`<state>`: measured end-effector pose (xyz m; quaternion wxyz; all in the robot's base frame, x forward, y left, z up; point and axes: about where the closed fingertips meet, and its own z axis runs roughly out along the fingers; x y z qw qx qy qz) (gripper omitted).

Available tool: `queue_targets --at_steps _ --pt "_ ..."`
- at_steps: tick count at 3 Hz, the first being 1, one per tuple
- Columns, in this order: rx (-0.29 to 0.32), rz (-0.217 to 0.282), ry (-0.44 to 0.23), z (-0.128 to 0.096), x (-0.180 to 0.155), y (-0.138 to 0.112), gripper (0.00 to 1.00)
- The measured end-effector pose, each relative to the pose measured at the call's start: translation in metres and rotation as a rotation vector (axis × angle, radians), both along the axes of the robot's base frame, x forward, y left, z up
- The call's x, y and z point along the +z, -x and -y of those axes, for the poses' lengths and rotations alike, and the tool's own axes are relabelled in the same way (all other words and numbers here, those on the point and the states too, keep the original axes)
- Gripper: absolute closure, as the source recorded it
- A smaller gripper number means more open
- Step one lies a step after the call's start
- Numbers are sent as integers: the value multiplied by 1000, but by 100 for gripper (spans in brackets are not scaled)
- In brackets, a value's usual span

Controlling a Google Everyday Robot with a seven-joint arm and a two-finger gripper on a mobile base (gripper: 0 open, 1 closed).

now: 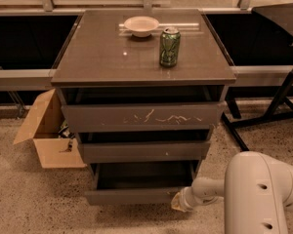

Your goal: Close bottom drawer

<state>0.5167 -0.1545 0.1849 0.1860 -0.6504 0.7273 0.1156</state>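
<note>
the gripper (177, 202) sits low near the bottom edge of the view, at the right end of the front panel of the bottom drawer (132, 196), touching it or just beside it; whether it is spread or pressed together cannot be told. behind it a slim white forearm (208, 187) runs to the right and slightly upward into a large rounded white arm housing (261, 194) that fills the lower right corner, so the arm reaches in from the right, nearly level and close to the speckled floor (29, 204). the bottom drawer is the lowest of three in a dark grey cabinet (112, 57); it stands pulled out, a shallow tray with its dark inside showing and its slim plain front forward of the fronts above. the middle drawer (144, 151) is also a little open, and so is the top drawer (141, 117), whose taller front bears white scratches. on the cabinet top stand a green can (169, 47) and, behind it, a white bowl (141, 26). an open cardboard box (49, 140) rests on the floor at the cabinet's left.
</note>
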Motion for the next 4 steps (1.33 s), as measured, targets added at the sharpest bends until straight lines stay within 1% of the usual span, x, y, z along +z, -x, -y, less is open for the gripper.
queue_targets --at_steps 1,2,3,4 --pt "-21 55 6 6 0 -21 100" --pt "-39 90 -11 13 2 -42 100" --pt "-53 115 -38 18 7 -62 82" --pt "-50 122 -60 18 10 -77 59"
